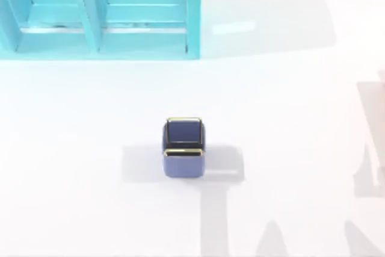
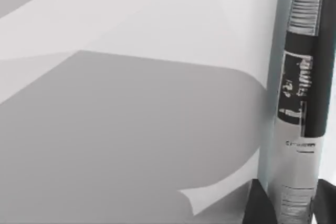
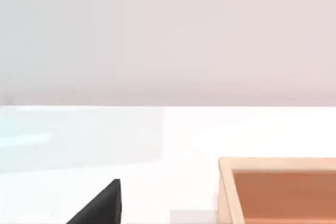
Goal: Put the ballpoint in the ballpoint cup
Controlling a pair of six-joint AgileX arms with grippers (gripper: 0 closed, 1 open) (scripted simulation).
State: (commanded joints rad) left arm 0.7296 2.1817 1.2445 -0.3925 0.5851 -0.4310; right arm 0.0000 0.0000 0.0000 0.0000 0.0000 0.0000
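Note:
The ballpoint cup, small, square and periwinkle-blue with a gold rim and dark inside, stands upright near the middle of the white table in the top view. In the left wrist view the ballpoint, a silver and black barrel with printed markings, runs lengthwise between the dark fingers of my left gripper, which is shut on it above the table. A dark part of my right gripper shows in the right wrist view, low over the table.
A big turquoise shelf unit fills the table's back left corner. An open wooden box sits on the table in the right wrist view. Arm shadows fall across the table's front and right side.

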